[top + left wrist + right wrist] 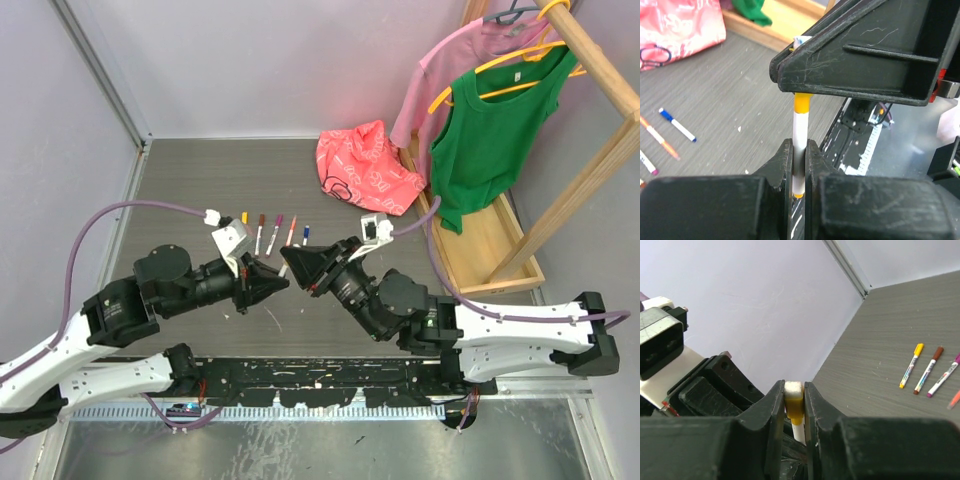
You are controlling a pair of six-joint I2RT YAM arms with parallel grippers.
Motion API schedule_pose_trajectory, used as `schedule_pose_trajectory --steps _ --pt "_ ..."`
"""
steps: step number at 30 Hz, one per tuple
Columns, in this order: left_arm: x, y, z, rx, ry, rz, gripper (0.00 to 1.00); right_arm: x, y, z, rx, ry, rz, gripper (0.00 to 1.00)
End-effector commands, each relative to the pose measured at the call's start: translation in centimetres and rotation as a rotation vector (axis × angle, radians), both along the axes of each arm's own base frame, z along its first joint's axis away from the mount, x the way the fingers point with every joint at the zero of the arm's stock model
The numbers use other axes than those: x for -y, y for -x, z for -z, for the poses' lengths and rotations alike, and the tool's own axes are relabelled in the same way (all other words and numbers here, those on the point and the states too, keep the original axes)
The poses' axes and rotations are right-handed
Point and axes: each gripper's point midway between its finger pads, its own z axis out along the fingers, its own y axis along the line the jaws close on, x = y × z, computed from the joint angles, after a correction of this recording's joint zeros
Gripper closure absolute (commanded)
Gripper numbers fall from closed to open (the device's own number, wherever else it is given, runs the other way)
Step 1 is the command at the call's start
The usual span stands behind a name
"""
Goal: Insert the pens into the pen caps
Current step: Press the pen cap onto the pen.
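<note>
Closest to the left wrist camera, my left pincer [799, 145] is clamped tight on a white pen [800, 125]. Its fingers [782, 170] press the shaft from both sides, and the pen stands straight out beyond them. At the pen's far end a yellow cap [801, 103] goes into my right pincer [794, 387], which is closed on that cap. From the right wrist, the white shaft shows just below it.

Both pincers meet tip to tip over the near half of the tabletop [190, 180], well apart from either wall. Just beyond them five more pens lie in a row, roughly parallel: a yellow-ended pen [244, 217], a brown-ended pen [260, 232], a purple-ended pen [277, 225], an orange-ended pen [291, 230] and a blue-ended pen [306, 235]. The blue one lies nearest my right pincer.

Bare grey surface runs from the row to the left wall and back to the far wall. A red bag [365, 165] sits at the far right, just beside a wooden rack [500, 250] along the tabletop's right edge.
</note>
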Motion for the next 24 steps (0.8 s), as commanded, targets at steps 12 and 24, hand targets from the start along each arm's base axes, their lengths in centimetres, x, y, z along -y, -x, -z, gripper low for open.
schedule_pose_trajectory --steps 12,24 --pt "0.6 -2.0 -11.4 0.203 0.405 -0.073 1.00 3.6 2.4 -6.7 0.302 0.119 -0.155 0.58" --pt "0.0 1.0 -9.9 0.178 0.444 0.052 1.00 8.3 2.1 -5.0 0.292 0.101 -0.106 0.47"
